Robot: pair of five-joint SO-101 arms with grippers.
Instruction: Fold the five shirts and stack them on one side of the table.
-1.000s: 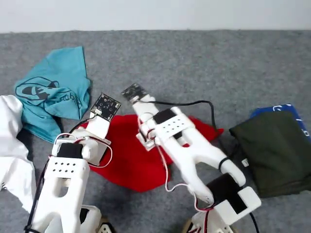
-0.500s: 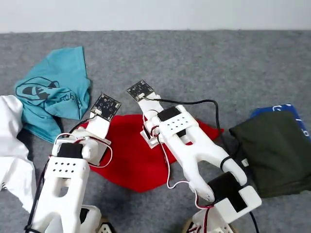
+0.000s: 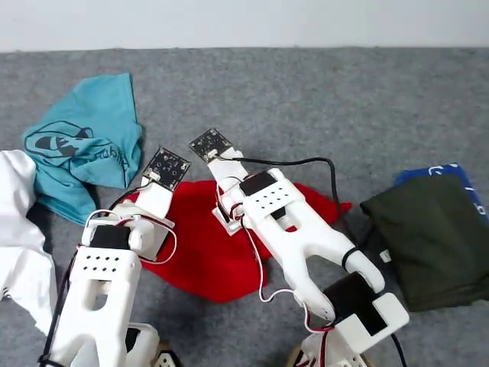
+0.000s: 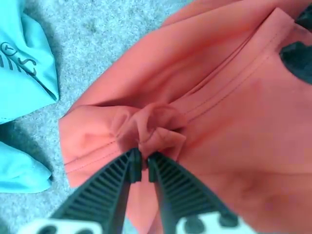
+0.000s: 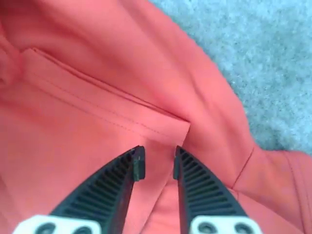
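Note:
A red shirt [image 3: 206,260] lies crumpled in the middle of the grey table. My left gripper [image 4: 143,165] is at its left edge, shut on a bunched fold of the red shirt [image 4: 156,124]. My right gripper [image 5: 156,163] hovers low over the shirt's far side, just short of a stitched hem [image 5: 112,105], open by a narrow gap with nothing between the fingers. A teal shirt [image 3: 84,145] lies crumpled at the back left, beside a white shirt [image 3: 19,245] at the left edge. At the right, a dark green shirt [image 3: 428,237] rests folded on a blue shirt [image 3: 451,174].
Both white arms rise from the near edge of the table [image 3: 321,99], and the right arm [image 3: 306,237] crosses over the red shirt. A black cable [image 3: 321,164] runs over the shirt's right tip. Bare grey surface stretches along the back.
My right arm swung slightly right and farther back, then returned to about where it was. The left arm and the shirts have not moved.

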